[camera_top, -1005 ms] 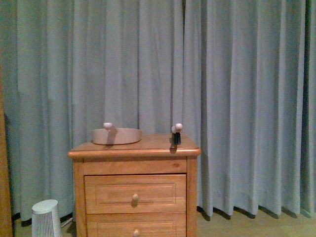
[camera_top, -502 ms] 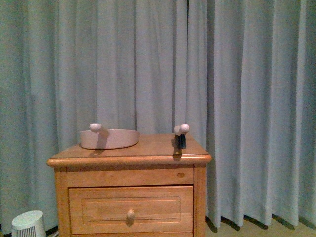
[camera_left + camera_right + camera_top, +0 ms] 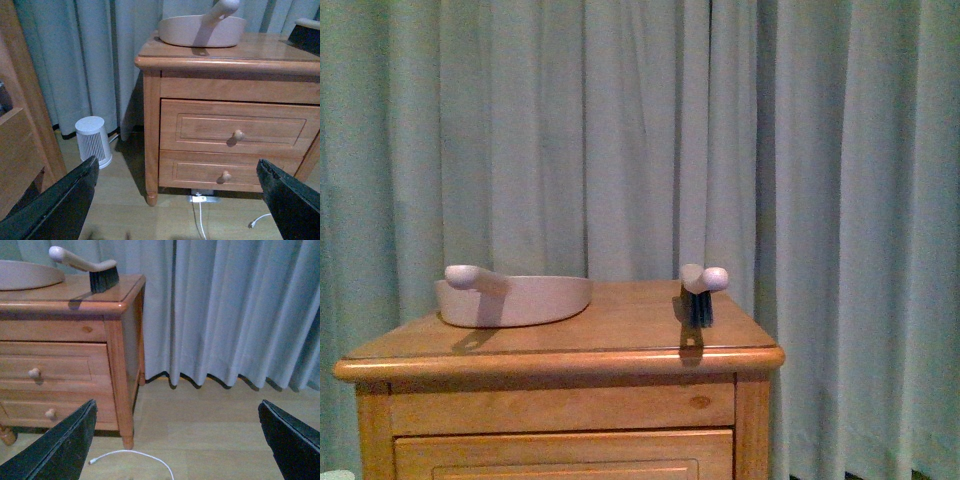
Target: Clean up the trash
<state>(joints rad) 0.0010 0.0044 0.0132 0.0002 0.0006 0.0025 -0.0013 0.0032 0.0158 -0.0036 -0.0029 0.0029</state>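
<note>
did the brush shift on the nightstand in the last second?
No. The brush still stands near the nightstand's right edge, apart from the scoop; only the camera came closer.

left gripper fingers matte black, broad, tapering; right gripper fingers same.

Location type: domestic room, consistent with a bedroom. Evidence in my views:
- Floor-length grey-blue pleated fabric curtains cover the whole back wall.
- A honey-coloured wooden bedside cabinet with two knobbed drawers stands on pale wood-plank flooring.
- A small white ribbed cylindrical appliance sits on the floor beside the cabinet.
- A pinkish-beige plastic dustpan and a matching hand brush rest on the worktop.
</note>
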